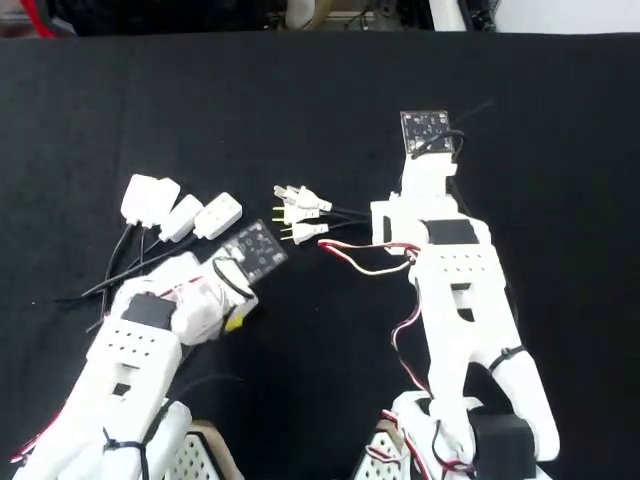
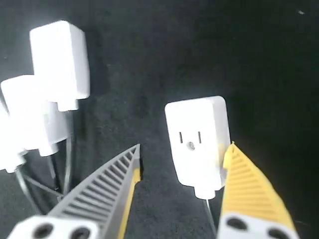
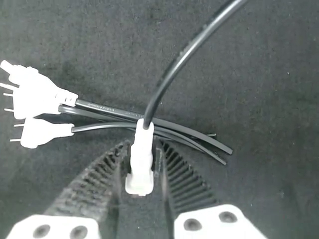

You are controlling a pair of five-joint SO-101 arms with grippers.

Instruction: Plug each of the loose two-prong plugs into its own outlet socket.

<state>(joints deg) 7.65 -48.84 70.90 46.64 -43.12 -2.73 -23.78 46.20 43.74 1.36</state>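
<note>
**Op:** Plugs (image 1: pixel 300 212), are any of them seated yet?

**Spotter:** None, by my reading. Three lie loose in a bunch on the black table (image 1: pixel 560 120), with bare prongs pointing toward the sockets (image 1: pixel 180 208). Those four sit in a row near the bunch, on the side away from your right arm. As far as I can see, nothing is pushed into any of them.

**Op:** And the grippers?

**Spotter:** Your right gripper (image 3: pixel 142 144) sits just beside the bunch, on its cable side. Its fingers are closed on the body of a fourth plug (image 3: pixel 139 169), whose cord (image 3: pixel 189 55) runs away over the other cables. Your left gripper (image 2: pixel 183 147) is at the end socket (image 2: pixel 197 139), the one nearest the bunch. Its fingers are spread apart on either side of the socket, and the yellow one looks to be touching the socket's edge. The socket's two slots face up and are unfilled.

**Op:** So how far along is the task?

**Spotter:** You're at the start. One plug is in hand and one socket is bracketed but not gripped. All four insertions are left to do.
</note>
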